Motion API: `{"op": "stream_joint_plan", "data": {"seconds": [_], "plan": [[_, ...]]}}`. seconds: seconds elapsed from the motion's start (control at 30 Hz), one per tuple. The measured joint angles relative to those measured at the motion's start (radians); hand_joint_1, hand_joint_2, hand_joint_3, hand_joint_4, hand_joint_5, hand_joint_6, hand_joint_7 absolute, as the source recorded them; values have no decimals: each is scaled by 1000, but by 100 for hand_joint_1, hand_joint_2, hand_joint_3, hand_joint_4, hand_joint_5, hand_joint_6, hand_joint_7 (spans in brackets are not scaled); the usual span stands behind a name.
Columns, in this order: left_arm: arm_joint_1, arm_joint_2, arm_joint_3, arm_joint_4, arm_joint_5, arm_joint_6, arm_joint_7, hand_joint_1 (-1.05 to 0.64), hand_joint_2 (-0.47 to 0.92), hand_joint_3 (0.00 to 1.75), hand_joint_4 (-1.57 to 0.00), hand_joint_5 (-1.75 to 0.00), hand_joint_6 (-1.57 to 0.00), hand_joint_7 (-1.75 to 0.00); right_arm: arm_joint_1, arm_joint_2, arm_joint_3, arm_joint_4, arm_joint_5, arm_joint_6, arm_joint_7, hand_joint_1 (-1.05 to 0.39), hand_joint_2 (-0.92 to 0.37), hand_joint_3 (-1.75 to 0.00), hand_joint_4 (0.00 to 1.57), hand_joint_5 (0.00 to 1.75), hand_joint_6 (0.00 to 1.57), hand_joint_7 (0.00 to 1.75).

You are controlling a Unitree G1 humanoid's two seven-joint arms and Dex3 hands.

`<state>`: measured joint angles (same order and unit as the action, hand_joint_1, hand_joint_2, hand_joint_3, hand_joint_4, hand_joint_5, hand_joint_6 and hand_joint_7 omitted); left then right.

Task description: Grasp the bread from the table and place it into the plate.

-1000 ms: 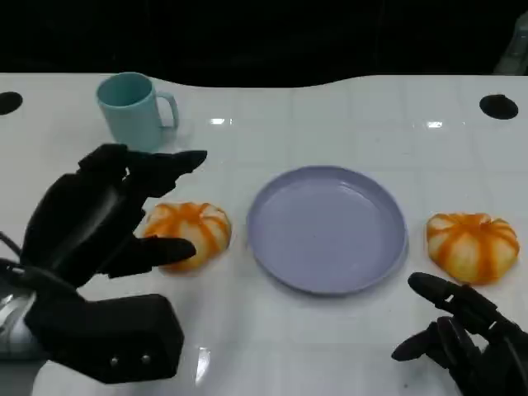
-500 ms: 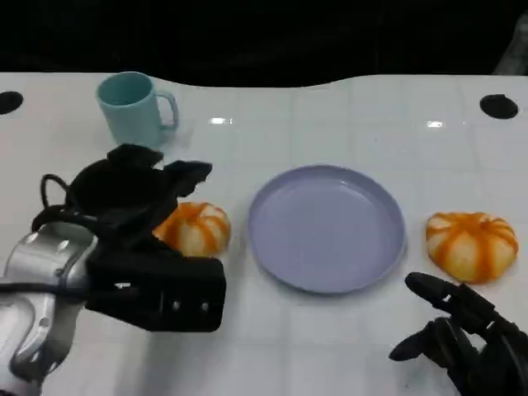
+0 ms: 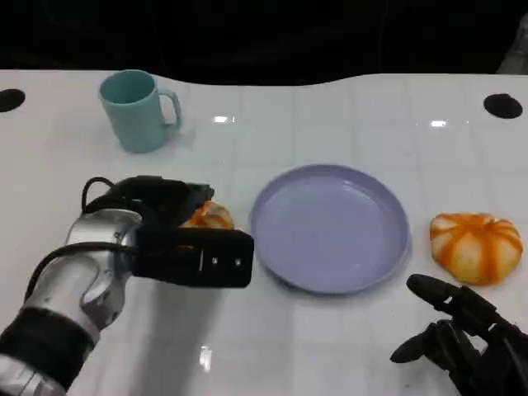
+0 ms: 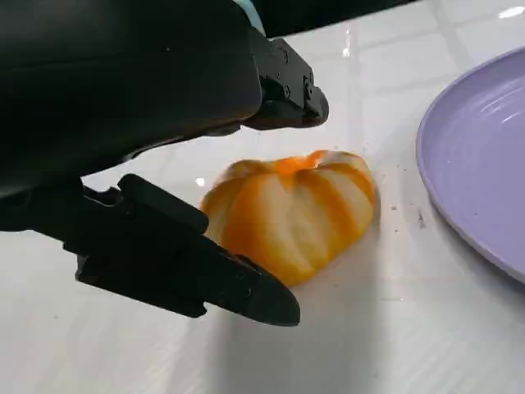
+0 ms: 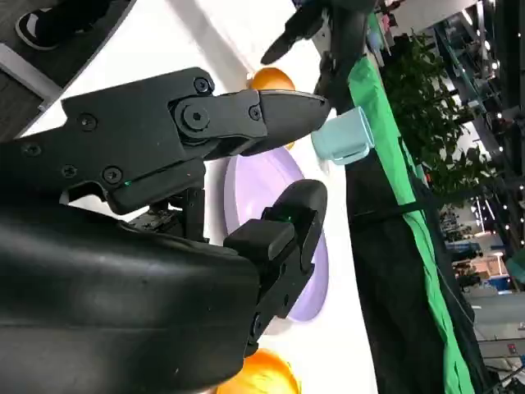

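Bread (image 3: 211,216) on the left, an orange-striped bun, is sat on the white table (image 3: 330,346) just left of the purple plate (image 3: 330,227), and it's mostly covered in the head view now by the left hand (image 3: 161,206). That's the big change: a second ago the hand was hanging well to the near left of the bun with its fingers fanned out, half a second ago it had swung in over it, and now it's been lowered right onto the spot, so only a sliver of orange crust can be seen peeking out beside the plate rim. The bun itself hasn't been shifted; it's where it was before.

From the left wrist view the bread (image 4: 291,213) is seen bracketed by the left hand's fingers (image 4: 246,291), one below and one above it. They're spread around it rather than clamped, and a real pinch can't be made out, so whether it's actually touched can't be told.

A second striped bun (image 3: 476,245) is lying on the right, just a little apart from the plate's right rim, untouched. The right hand (image 3: 462,342) is parked at the near right edge, fingers loosely apart, nothing held, same as in the earlier frames. A teal mug (image 3: 136,110) is stood at the far left, handle pointing right.

The plate has nothing on it.
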<state>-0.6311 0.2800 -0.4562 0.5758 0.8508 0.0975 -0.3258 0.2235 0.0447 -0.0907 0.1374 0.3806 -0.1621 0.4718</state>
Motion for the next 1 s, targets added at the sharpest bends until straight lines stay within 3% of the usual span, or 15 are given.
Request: {"op": "stream_joint_plan", "data": {"seconds": [0.4,0.43,0.53,0.57,0.6,0.63,0.67,0.7,0.73,0.8,0.83,0.93,1.0], "plan": [[-156,-82,-62,422,-46,-104,169,-57,82,0,-10,-9,-20,0,6,0,-1,-11,0,2,0,-75,-92,-29,63,131,89,45],[-163,-83,-63,431,-48,-108,173,-43,86,1,-27,-13,-32,-2,6,0,-1,-11,0,2,0,-75,-92,-29,63,131,89,45],[-189,-99,-62,540,-72,-160,264,-34,89,1,-39,-12,-41,-2,9,0,0,-15,-1,2,0,-75,-92,-29,63,131,89,44],[-193,-107,-63,572,-78,-176,292,-32,89,3,-52,-19,-52,-7,11,0,0,-16,-1,1,0,-75,-92,-29,63,131,89,44],[-198,-112,-63,594,-82,-187,314,-28,91,9,-71,-48,-79,-9,12,0,0,-16,-1,1,0,-75,-92,-29,63,131,89,45],[-206,-116,-63,615,-84,-195,340,-31,90,5,-76,-89,-105,-11,13,0,0,-16,-1,1,0,-75,-92,-29,63,131,89,44],[-209,-120,-62,627,-85,-197,372,-32,89,4,-76,-100,-111,-11,14,0,1,-17,-1,1,0,-74,-92,-29,63,131,89,44],[-211,-124,-61,638,-86,-197,406,-29,91,6,-73,-144,-91,-80,14,0,1,-18,-1,1,0,-74,-92,-29,63,131,89,45],[-212,-128,-60,647,-87,-198,445,-29,92,14,-73,-159,-74,-119,15,0,1,-19,0,1,0,-74,-92,-29,63,131,89,45],[-212,-134,-56,658,-98,-205,512,-29,92,25,-71,-171,-62,-130,17,0,0,-26,2,3,0,-74,-92,-28,63,131,90,44],[-212,-136,-54,661,-107,-210,534,-29,92,26,-70,-173,-61,-131,18,0,0,-29,2,5,0,-74,-92,-28,63,130,90,44],[-212,-140,-49,669,-119,-213,566,-21,92,25,-70,-174,-51,-162,18,0,0,-33,2,13,0,-74,-92,-29,63,130,89,44],[-212,-140,-45,670,-127,-215,583,-15,91,25,-72,-175,-50,-172,18,0,0,-33,2,13,2,-74,-92,-29,63,130,89,44]]}}
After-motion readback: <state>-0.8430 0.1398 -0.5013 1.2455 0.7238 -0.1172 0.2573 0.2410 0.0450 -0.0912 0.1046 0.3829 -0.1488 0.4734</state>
